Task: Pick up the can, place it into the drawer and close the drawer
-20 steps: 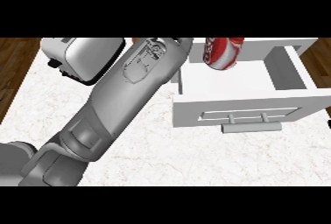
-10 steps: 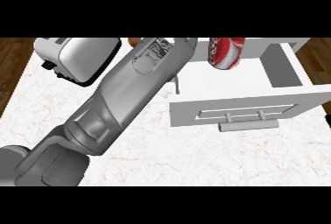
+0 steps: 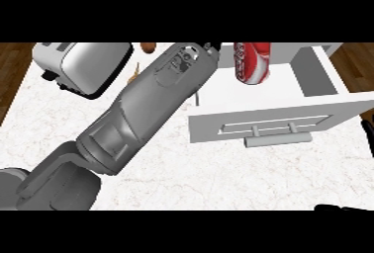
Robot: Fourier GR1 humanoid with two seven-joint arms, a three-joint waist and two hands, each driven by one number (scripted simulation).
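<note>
Since the can [image 3: 252, 63] is still upright above the open drawer [image 3: 277, 121] at the counter's far right corner, we judge laying it inside is next (our left hand's fingers are hidden, so we cannot tell their state; the right hand [image 3: 343, 208] barely shows, likewise unreadable).

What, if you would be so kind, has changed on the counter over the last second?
The big grey left forearm has swung rightward at its upper end, toward the open white drawer; its hand is hidden. The drawer front now shows slightly higher and more to the left. The red can remains upright above the drawer, and the silver toaster stays at the upper left.
</note>
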